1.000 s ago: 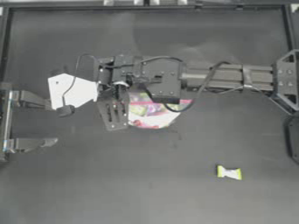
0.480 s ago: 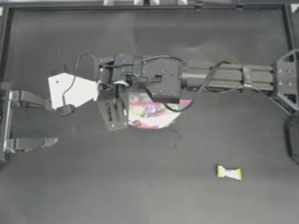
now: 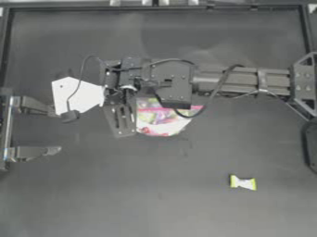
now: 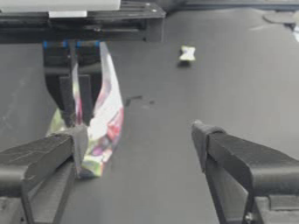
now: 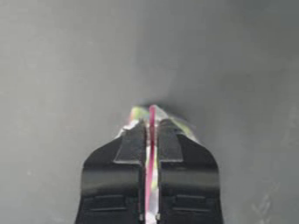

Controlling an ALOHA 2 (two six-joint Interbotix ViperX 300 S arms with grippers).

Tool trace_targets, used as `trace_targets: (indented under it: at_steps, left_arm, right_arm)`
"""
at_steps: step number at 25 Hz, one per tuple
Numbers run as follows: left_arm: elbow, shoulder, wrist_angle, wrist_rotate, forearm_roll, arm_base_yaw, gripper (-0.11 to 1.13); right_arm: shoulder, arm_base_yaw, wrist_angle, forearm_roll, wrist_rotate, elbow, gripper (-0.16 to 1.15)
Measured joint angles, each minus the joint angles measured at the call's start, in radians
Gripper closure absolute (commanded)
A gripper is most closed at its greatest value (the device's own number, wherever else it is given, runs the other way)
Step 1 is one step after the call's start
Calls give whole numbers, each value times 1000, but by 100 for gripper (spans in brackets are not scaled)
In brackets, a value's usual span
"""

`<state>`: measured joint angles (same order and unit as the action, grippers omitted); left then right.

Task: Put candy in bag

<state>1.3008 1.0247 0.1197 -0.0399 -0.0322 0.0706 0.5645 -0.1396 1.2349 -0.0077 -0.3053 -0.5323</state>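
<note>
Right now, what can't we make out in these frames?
- Bag mouth: top view, the right arm covers its upper part; right wrist view, the shut fingers cover all but the pink strip. Open or sealed: cannot tell.
- Bag contents: only blurred colours in every view.
- Candy: too small to read its wrapper; tiny in the left wrist view.
- Left gripper: open; not touching the bag.

Dark table (image 3: 93, 199), the candy (image 3: 243, 183) alone on its surface, near the right front.

surface: dark table (image 3: 93, 199) | edge: raised rim along the far side
</note>
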Motion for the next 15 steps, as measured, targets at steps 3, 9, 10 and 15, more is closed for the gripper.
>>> trace_targets:
  at_steps: [3, 9, 10, 15]
  left_arm:
    - [0, 0, 0, 0, 0, 2, 2]
    - [0, 0, -2, 0, 0, 0, 2]
    - [0, 0, -2, -2, 0, 2, 2]
    - [0, -2, 0, -2, -2, 2, 2]
  right_arm:
    - [-5, -2, -9, 0, 0, 11, 83]
    - [-38, -3, -29, 0, -2, 35, 84]
    - [-44, -5, -32, 0, -2, 40, 84]
    - [-75, -9, -57, 0, -2, 74, 88]
